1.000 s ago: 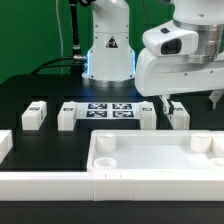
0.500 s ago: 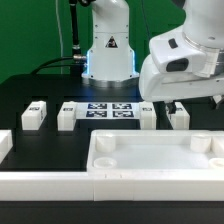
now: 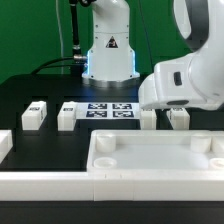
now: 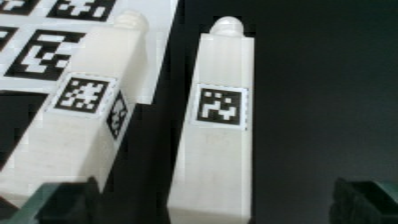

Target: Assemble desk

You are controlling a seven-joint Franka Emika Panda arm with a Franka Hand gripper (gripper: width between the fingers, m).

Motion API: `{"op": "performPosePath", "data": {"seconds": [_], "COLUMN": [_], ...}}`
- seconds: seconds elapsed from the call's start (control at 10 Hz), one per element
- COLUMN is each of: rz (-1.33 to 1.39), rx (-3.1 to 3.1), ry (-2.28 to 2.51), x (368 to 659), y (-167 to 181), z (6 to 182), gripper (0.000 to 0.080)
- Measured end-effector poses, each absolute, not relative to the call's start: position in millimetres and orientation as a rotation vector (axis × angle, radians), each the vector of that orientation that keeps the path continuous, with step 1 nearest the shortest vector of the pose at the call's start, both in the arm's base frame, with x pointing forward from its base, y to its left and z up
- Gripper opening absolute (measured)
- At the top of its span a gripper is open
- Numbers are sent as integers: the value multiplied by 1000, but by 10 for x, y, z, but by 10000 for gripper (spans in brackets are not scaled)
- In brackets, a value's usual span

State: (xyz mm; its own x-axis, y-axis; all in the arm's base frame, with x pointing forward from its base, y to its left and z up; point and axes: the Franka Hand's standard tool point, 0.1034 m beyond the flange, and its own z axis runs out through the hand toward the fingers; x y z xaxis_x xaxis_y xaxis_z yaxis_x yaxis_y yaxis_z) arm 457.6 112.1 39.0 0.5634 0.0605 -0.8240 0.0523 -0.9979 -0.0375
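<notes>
The desk top [image 3: 150, 158], a white tray with a raised rim and corner sockets, lies at the front. Several white tagged legs lie behind it: two at the exterior view's left [image 3: 33, 115] [image 3: 67, 115] and two at its right [image 3: 148, 118] [image 3: 179, 118]. The arm's white hand [image 3: 188, 82] hangs low over the right pair. In the wrist view my gripper [image 4: 214, 205] is open, with one dark finger [image 4: 59, 203] on each side of a tagged leg [image 4: 222, 120]. The neighbouring leg [image 4: 80, 130] lies beside it. I hold nothing.
The marker board [image 3: 110, 110] lies between the two pairs of legs and shows in a corner of the wrist view [image 4: 45, 40]. A long white rail-like border [image 3: 45, 185] runs along the front left. The robot base [image 3: 108, 50] stands at the back.
The hand has turned over the right pair of legs and stayed at about the same height. The parts on the table have not moved.
</notes>
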Motion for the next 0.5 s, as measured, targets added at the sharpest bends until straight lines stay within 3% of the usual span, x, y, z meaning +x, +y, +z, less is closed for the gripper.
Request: {"op": "performPosePath", "data": {"seconds": [0.5], "rz": [1483], "rx": [-2761], "ry": [-92], "x": [4497], "y": [1125], "z": [282], "gripper": [649]}}
